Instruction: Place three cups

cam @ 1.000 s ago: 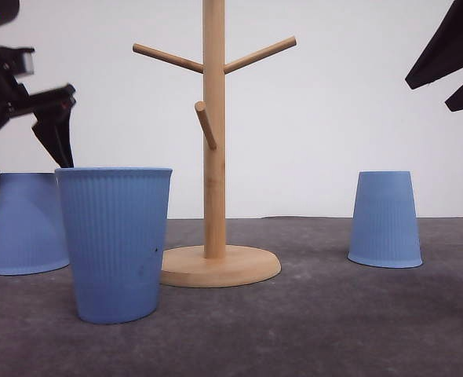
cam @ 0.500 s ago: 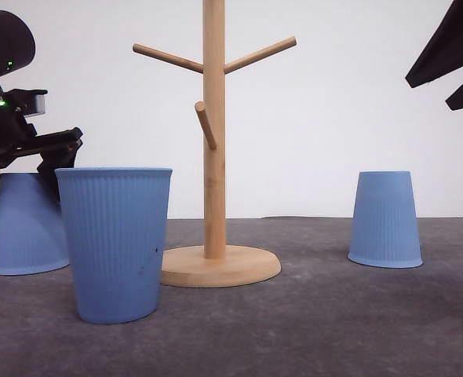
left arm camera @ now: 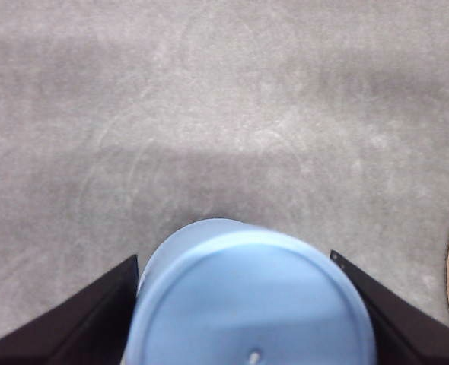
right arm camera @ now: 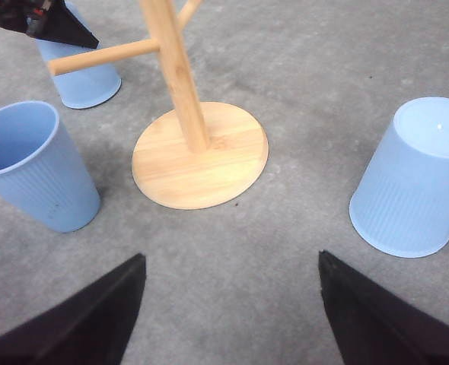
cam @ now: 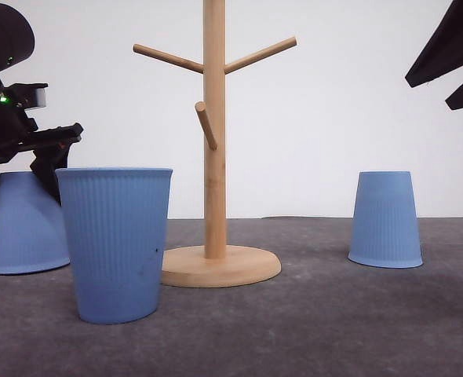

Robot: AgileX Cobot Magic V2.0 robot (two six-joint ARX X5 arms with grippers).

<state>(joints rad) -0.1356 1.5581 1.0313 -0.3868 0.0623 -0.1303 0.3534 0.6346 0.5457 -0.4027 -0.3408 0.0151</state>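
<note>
Now the left gripper [cam: 47, 169] sits at the far left of the front view, its black fingers [left arm camera: 80, 323] spread on either side of an upside-down cup [cam: 29, 224], whether they press it I cannot tell. An upright cup [cam: 115, 243] stands lower left, near the wooden stand [cam: 213, 157]. Another inverted cup [cam: 384, 220] rests on the grey table [cam: 326, 314] at right. High at upper right, the right gripper [right arm camera: 228, 312] hangs spread wide with nothing in it
</note>
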